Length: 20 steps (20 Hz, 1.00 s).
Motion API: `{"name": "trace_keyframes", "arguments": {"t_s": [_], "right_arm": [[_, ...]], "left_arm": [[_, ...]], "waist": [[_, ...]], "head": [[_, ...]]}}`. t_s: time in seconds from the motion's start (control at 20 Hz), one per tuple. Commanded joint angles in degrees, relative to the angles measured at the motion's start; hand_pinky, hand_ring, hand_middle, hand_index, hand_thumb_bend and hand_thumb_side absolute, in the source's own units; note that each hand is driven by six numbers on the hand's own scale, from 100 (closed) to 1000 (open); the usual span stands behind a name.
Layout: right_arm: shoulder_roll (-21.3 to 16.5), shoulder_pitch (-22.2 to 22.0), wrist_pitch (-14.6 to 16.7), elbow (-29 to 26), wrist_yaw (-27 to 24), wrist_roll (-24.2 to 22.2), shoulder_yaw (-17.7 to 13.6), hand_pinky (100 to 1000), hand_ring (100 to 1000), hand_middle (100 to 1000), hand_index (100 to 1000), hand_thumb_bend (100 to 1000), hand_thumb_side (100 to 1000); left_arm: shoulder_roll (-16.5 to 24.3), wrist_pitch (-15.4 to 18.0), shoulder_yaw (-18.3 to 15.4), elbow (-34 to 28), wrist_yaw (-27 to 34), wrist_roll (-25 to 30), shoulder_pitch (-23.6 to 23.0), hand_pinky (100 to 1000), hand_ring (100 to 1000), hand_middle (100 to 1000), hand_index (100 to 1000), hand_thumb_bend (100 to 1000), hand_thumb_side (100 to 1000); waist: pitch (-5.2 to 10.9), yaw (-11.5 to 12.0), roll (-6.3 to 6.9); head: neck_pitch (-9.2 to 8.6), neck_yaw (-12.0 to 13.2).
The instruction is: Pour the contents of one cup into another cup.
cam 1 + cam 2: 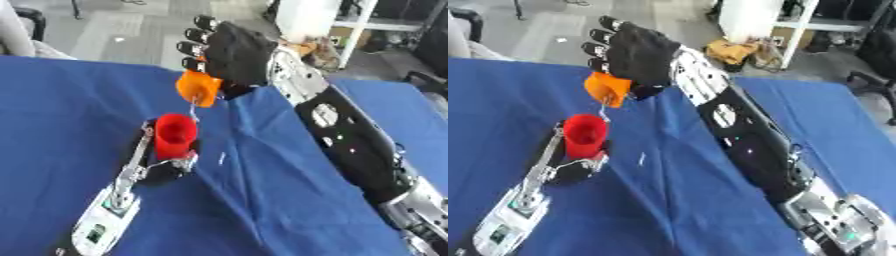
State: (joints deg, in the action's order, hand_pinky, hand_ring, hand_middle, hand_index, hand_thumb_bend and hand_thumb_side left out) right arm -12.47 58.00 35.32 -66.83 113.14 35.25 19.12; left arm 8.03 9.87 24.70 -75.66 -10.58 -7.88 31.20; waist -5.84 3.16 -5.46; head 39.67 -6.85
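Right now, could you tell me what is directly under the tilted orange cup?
The red cup stands upright below the orange cup, held by the left hand, with small metal pieces falling between them. The right hand covers the orange cup's far side. The red cup's inside is visible.

Plain deep-blue tablecloth (262,200), orange cup (198,87) at upper centre in a black right hand (236,52), red cup (176,134) left of centre in a black-and-silver left hand (162,167), white panel on its forearm, grey floor (131,30) along the top.
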Motion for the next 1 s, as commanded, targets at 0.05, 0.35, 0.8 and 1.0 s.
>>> {"name": "trace_keyframes", "arguments": {"t_s": [0.05,0.35,0.8,1.0], "right_arm": [[-1.4,1.5,3.1,-0.3,0.6,3.9,-0.4,478,513,498,475,100,480],[-1.2,1.5,3.1,-0.1,0.8,4.1,-0.4,476,512,497,474,100,480],[-0.9,1.0,2.7,0.6,-1.6,3.7,-1.9,480,491,470,468,100,532],[-0.8,0.1,2.0,2.2,-6.7,2.3,-4.4,488,465,436,460,100,598]], "left_arm": [[0.1,0.1,-0.6,-0.6,0.1,-0.2,0.7,591,376,431,653,100,297],[0.1,0.0,-0.5,-0.7,0.0,-0.3,0.7,592,377,431,653,100,297],[0.3,0.1,-0.8,-0.9,0.2,-0.8,0.5,593,377,430,653,100,296],[0.6,0.1,-1.2,-0.8,0.1,-1.3,0.3,594,378,430,653,100,298]], "waist": [[1.07,-0.1,0.26],[1.06,-0.2,0.33],[0.93,-0.3,0.57],[0.79,-0.3,0.82]], "head": [[0.03,0.1],[-0.04,0.2],[-0.26,0.3],[-0.44,0.4]]}}
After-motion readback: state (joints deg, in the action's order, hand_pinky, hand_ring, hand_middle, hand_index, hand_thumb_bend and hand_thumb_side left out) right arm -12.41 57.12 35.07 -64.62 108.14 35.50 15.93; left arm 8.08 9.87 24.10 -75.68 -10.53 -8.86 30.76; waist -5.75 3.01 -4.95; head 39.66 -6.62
